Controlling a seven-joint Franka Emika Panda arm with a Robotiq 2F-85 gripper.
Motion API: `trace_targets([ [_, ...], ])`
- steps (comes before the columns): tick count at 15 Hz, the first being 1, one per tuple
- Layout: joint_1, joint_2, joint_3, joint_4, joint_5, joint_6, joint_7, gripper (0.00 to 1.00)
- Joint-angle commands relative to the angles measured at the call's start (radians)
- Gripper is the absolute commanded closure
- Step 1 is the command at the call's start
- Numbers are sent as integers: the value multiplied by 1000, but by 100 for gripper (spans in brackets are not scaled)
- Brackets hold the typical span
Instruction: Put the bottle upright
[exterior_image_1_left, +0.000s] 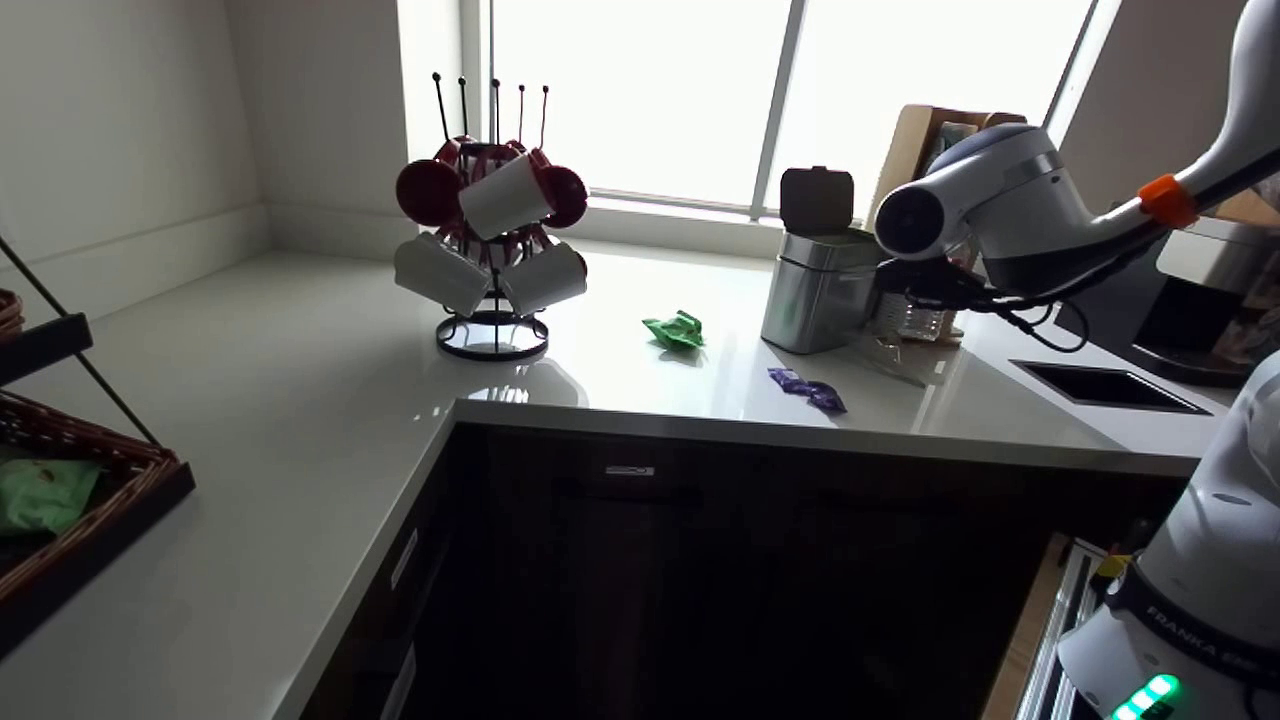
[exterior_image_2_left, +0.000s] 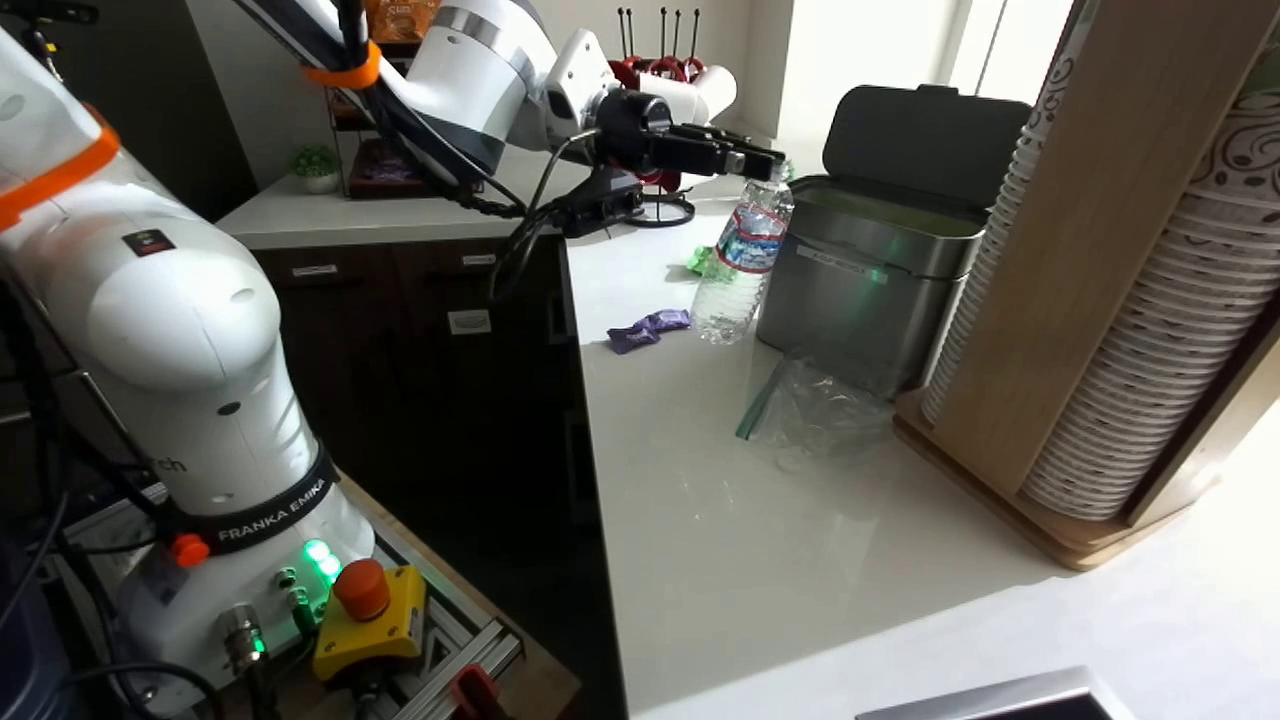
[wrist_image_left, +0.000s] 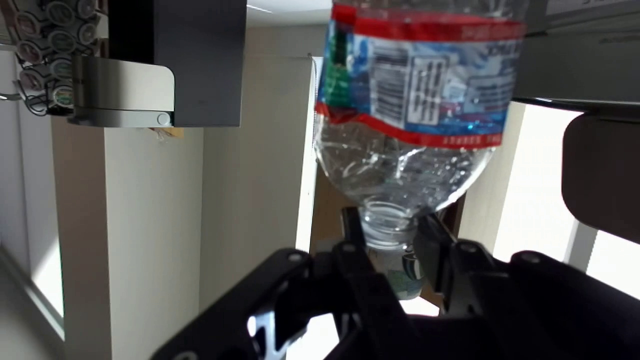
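The bottle (exterior_image_2_left: 738, 265) is see-through with a red, white and blue label. In an exterior view it hangs below my gripper (exterior_image_2_left: 765, 165), neck up and leaning, its base just left of the steel canister. I cannot tell whether the base touches the counter. In the wrist view the bottle (wrist_image_left: 415, 165) shows neck down, with my black fingers (wrist_image_left: 391, 232) on both sides of its neck, shut on it. In an exterior view the gripper (exterior_image_1_left: 935, 285) is a dark shape beside the canister, and the bottle is hard to make out there.
A steel canister (exterior_image_2_left: 860, 300) with its dark lid raised stands beside the bottle. A clear plastic bag (exterior_image_2_left: 820, 405), purple wrappers (exterior_image_2_left: 648, 330) and a green wrapper (exterior_image_1_left: 677, 330) lie on the counter. A wooden cup rack (exterior_image_2_left: 1040, 280) and a mug tree (exterior_image_1_left: 495, 340) stand there too.
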Motion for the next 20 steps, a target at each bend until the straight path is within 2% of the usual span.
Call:
trace_targets([
  [1, 37, 62, 9, -1, -9, -22, 136, 92],
  [5, 51, 106, 15, -5, -50, -18, 201, 92],
  [10, 51, 176, 29, 8, -42, -91, 252, 92],
  [20, 38, 320, 21, 64, 0, -69, 190, 92],
])
